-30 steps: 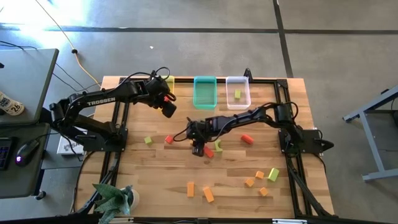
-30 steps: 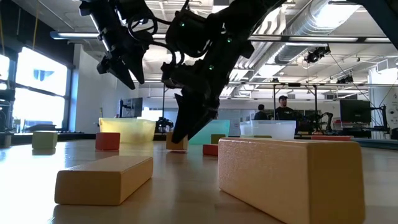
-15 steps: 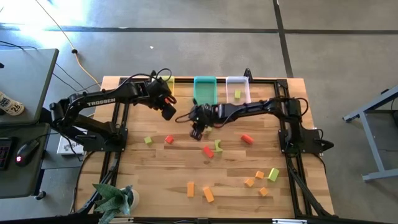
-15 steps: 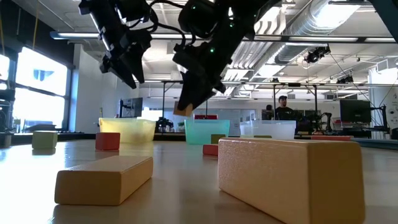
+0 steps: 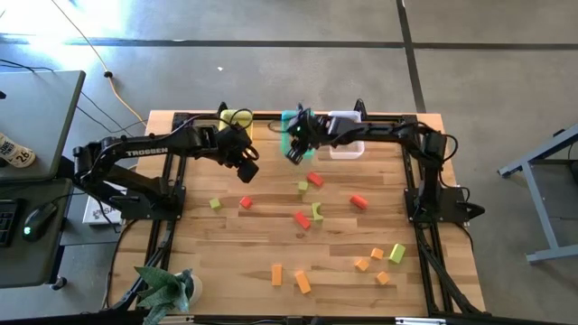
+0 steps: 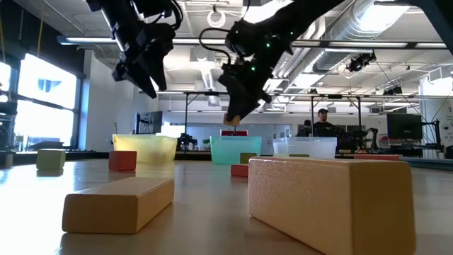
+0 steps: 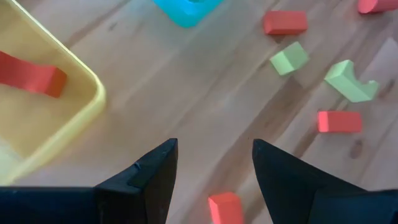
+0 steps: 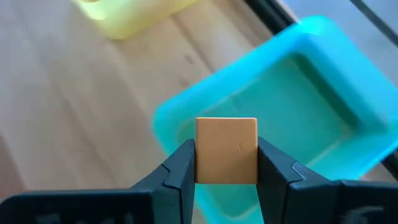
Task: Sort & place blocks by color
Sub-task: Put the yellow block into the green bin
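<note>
The right gripper (image 8: 226, 163) pinches a small orange wooden cube (image 8: 226, 151) between its two dark fingers, squarely by two opposite faces, a hold that judges well for a clean drop once the fingers part. It hangs raised above the near end of the teal plastic bin (image 5: 297, 126) at the far edge of the wooden table (image 5: 226, 271), and the right wrist view looks past the cube straight into that bin's hollow, so the cube appears carried there for release, the teal bin seemingly serving for orange. The left gripper (image 5: 246, 169), its fingers spread and holding nothing, hovers over bare table just near the yellow plastic bin (image 7: 81, 106) at the far left, where a red block (image 7: 31, 73) already lies; it seems poised for another pick from the scatter. The clear plastic bin (image 5: 346, 144), just right of the teal one, holds a light green block in the other frames, though the arm hides much of it here. The remaining blocks lie loose on the table: red blocks (image 5: 313, 179) and light green blocks (image 5: 317, 211) around the middle, and orange blocks (image 5: 302, 282) along the near side, well apart from the bins, so much sorting is left.
</note>
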Controlling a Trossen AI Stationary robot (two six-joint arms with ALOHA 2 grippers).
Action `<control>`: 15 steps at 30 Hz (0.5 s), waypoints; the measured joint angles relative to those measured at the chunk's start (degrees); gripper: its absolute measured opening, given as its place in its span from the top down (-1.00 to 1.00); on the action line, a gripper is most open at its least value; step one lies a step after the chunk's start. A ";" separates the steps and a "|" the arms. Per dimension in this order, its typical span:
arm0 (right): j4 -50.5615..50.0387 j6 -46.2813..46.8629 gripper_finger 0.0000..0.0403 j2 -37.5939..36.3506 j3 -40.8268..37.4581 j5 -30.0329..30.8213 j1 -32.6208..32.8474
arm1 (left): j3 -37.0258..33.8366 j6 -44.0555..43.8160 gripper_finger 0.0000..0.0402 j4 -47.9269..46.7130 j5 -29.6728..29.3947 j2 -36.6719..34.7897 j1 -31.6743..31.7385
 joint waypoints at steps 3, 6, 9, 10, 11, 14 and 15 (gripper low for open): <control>-0.19 -0.68 0.51 0.00 0.00 -1.95 -3.10 | 0.00 -3.49 0.03 0.02 0.00 0.00 -1.64; -0.12 -0.97 0.51 0.00 0.00 -5.12 -5.85 | 0.00 -7.69 0.03 0.02 0.00 0.00 -3.29; -0.20 -1.03 0.51 0.39 0.00 -7.27 -7.72 | 0.00 -13.86 0.03 0.02 0.00 0.00 -4.83; -0.45 -1.06 0.51 0.48 0.00 -7.59 -8.15 | 0.00 -15.80 0.03 0.01 0.00 0.00 -5.33; -0.53 -1.50 0.51 0.64 0.00 -7.68 -8.50 | 0.00 -17.51 0.03 0.00 -0.02 0.00 -5.84; -0.48 -3.67 0.51 0.90 0.00 -7.85 -8.69 | 0.00 -21.11 0.03 -0.01 -0.40 0.00 -7.55; -0.44 -4.66 0.51 0.90 0.00 -7.90 -8.66 | 0.00 -22.09 0.03 -0.02 -0.54 0.00 -8.09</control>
